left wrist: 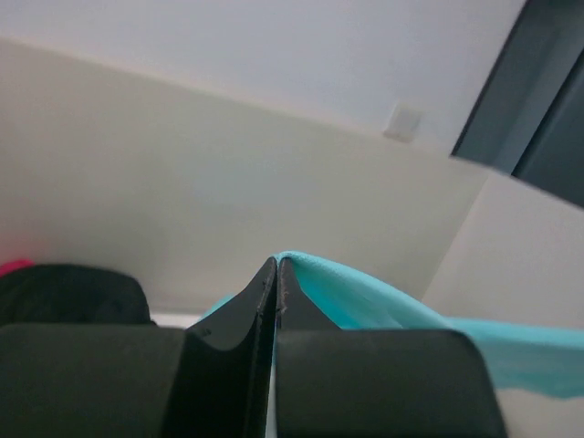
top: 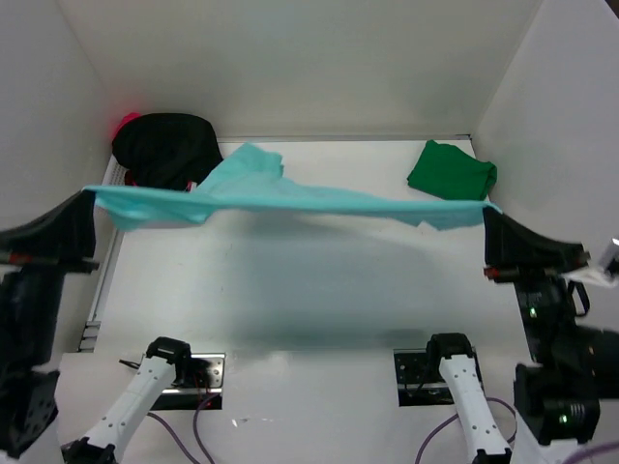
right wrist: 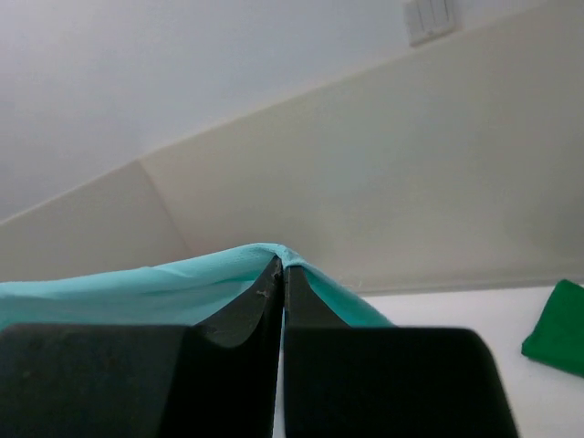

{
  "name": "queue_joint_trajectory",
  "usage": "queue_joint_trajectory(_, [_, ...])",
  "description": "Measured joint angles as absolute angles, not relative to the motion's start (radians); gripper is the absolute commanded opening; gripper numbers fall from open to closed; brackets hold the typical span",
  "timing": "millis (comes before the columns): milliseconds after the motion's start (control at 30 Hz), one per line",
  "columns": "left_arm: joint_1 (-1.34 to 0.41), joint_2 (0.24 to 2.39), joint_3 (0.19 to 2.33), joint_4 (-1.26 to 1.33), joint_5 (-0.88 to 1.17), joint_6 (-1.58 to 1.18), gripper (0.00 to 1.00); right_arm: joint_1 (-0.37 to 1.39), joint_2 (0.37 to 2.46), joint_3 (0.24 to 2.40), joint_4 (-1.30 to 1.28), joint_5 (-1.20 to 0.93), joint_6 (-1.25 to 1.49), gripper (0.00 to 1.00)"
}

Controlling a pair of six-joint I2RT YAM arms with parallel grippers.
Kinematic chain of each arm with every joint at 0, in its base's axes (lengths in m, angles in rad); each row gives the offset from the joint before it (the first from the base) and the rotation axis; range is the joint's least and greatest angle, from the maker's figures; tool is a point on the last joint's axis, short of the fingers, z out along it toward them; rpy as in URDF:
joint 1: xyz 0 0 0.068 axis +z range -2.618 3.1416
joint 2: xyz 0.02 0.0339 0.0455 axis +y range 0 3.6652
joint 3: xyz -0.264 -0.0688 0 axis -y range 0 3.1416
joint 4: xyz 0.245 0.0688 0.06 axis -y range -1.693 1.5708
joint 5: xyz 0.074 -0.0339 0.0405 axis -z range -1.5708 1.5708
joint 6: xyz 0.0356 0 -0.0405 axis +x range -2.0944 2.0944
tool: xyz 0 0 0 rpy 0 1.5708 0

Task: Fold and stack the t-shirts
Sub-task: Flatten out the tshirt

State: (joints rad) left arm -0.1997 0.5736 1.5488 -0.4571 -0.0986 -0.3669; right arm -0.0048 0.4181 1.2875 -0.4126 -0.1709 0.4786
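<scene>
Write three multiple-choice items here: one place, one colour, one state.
1. The dark green shirt lies: A far right of the table B far left C near edge
2. The shirt held taut in the air is: A red B light teal C black
3. The left claw and right claw are: A both open B one open C both shut on the teal shirt

A, it sits by the far right corner; B, teal cloth spans the top view; C, each wrist view shows the claw pinching teal.
</scene>
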Motion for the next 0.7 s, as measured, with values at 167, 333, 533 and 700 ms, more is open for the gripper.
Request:
queue_joint_trajectory(167, [-0.200, 0.495, 1.578, -0.553, -0.098, -0.388, 0.00, -0.005, 0.357, 1.367, -0.527, -0.184, 0.482, 0.00])
queue_joint_trajectory(333, [-0.202, 0.519, 1.594, -0.619, -0.099, -0.404, 0.00, -0.005, 0.420, 1.440, -0.573, -0.171, 0.484, 0.00])
queue_joint_trajectory(533, [-0.207, 0.603, 1.522, -0.558, -0.099, -0.427, 0.00, -0.005, 0.571, 1.421, -0.529, -0.129, 0.490, 0.00])
queue_joint_trajectory(700, [-0.207, 0.758, 1.392, -0.462, -0.099, -0.429, 0.00, -0.005, 0.727, 1.223, -0.432, -0.115, 0.498, 0.00])
